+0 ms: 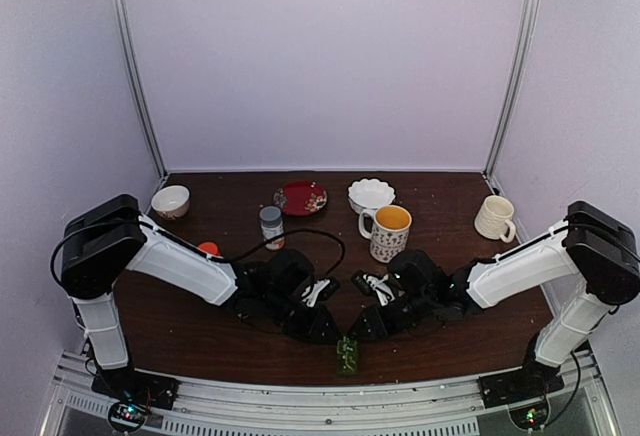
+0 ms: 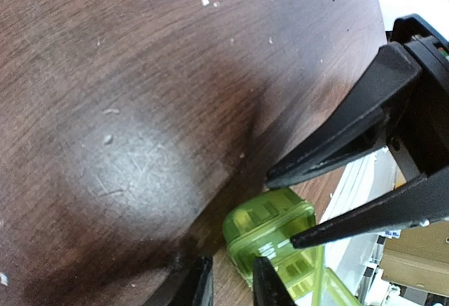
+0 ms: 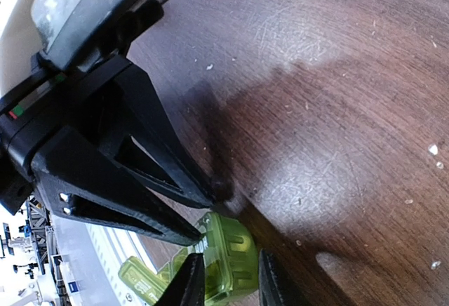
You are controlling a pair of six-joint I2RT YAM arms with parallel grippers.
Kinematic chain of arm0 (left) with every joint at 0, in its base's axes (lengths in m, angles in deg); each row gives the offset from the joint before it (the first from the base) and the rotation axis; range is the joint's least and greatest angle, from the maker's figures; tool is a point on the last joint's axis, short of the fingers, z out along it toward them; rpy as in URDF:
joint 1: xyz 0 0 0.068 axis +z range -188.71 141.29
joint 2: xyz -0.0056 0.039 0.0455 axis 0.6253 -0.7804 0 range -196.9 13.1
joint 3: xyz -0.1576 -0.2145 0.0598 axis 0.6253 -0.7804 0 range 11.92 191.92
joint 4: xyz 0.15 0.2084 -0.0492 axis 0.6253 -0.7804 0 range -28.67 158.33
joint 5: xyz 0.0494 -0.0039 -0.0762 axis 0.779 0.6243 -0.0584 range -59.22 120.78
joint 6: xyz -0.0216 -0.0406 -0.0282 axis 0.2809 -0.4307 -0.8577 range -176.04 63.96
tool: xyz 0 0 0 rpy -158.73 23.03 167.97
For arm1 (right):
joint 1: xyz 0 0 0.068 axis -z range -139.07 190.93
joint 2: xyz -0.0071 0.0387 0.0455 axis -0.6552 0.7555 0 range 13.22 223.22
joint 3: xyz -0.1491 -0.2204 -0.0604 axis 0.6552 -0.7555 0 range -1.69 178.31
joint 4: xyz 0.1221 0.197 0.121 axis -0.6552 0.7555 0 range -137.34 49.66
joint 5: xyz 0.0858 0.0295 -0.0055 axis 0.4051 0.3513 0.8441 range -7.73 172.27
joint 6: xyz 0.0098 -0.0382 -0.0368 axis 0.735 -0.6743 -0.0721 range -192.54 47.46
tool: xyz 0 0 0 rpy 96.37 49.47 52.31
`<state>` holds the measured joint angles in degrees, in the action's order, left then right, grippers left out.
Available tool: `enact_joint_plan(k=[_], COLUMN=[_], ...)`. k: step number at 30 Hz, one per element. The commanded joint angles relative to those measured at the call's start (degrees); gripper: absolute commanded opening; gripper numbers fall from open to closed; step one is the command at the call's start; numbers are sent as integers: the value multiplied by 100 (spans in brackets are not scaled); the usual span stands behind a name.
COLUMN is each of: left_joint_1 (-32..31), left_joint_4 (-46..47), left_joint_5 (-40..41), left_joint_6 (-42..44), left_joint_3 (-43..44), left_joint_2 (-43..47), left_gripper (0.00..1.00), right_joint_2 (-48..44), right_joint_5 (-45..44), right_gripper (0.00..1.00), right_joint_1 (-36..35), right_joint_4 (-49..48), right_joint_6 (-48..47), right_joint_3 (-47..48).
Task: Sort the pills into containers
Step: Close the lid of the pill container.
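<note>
Seen from above, two black-and-white arms reach in from the lower left and lower right and meet at the lower centre of the frame. There a small green pill box (image 1: pixel 347 356) lies at the near edge of the dark wooden counter (image 1: pixel 440 196).

In its own wrist view, the left pincer (image 2: pixel 231 264) sits at the bottom edge with its fingers a little apart. A corner of the translucent box lies just beyond the tips, and nothing is held between them.

The right pincer (image 3: pixel 230 257) is also at the bottom edge of its view. Its fingers are spread to either side of one end of the box and lie close against it. Whether they press on it cannot be told.

A few white specks (image 2: pixel 107 139) dot the wood; it is unclear whether they are pills.

Across the middle of the overhead frame, well apart from the box, stand:
- a patterned mug (image 1: pixel 390 231) with an orange inside
- a white scalloped bowl (image 1: pixel 371 194)
- a red plate (image 1: pixel 301 197)
- a capped bottle (image 1: pixel 271 226)
- a cream mug (image 1: pixel 495 218)
</note>
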<state>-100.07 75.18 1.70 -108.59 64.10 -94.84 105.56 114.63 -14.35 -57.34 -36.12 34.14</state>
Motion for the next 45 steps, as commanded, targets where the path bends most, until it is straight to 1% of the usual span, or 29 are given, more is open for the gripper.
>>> enact_joint_plan(k=[1,4,9,14,18,23,31,37,39,45], left_joint_1=[-29,-33,-29,-31,-31,-27,-27,-26,-33,-33], left_joint_4=[2,-6,-110,-114,-93,-28,24,198,344,738], left_joint_5=[-63,-29,134,182,208,198,236,189,133,-94], left_joint_6=[-27,-12,44,36,43,34,15,-19,-54,-169], left_joint_3=[129,134,134,102,107,132,64,-24,-92,-235], left_joint_2=[-182,-139,47,171,203,195,309,450,481,461], left_gripper=[21,23,27,29,29,29,29,30,31,31], right_joint_2=[98,-3,-251,-657,-1065,-1342,-1336,-972,-809,-383], right_joint_5=[-5,-83,-329,-518,-567,-236,36,176,168,37], right_gripper=[27,32,34,46,49,51,53,59,59,53], right_joint_1=[-70,-70,-70,-69,-70,-70,-190,-395,-408,-408], right_joint_4=[-45,14,497,798,891,458,-528,-1016,-1166,-1150], right_joint_6=[46,13,-180,-182,-132,131,641,676,692,716], right_joint_3=[-34,-25,131,71,-88,-579,-1304,-1234,-1181,-957])
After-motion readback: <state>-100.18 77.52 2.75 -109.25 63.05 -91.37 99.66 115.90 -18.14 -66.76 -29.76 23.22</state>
